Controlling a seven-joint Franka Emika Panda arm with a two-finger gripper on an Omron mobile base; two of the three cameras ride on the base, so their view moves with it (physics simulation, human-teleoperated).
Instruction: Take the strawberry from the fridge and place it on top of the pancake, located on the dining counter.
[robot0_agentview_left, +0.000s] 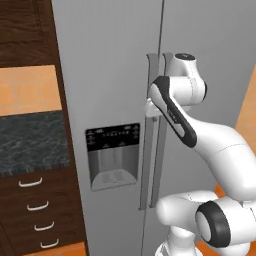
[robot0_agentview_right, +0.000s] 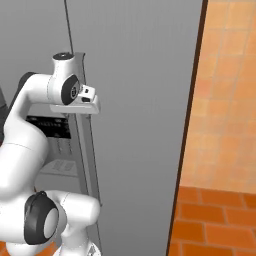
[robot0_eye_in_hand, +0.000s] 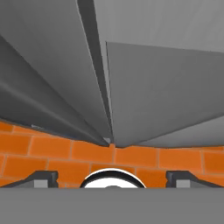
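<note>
We see the fridge (robot0_agentview_left: 115, 75) standing tall at frame centre, handles (robot0_agentview_left: 150, 150) running vertically; our gripper (robot0_eye_in_hand: 112, 177) is spread wide, grasping nothing.

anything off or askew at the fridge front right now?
Nothing stands out. Both fridge doors sit shut and flush, the two vertical handles run straight and parallel, and the dispenser panel looks intact. The gripper is open at the handles, holding nothing. No spills on the tiled floor.
</note>
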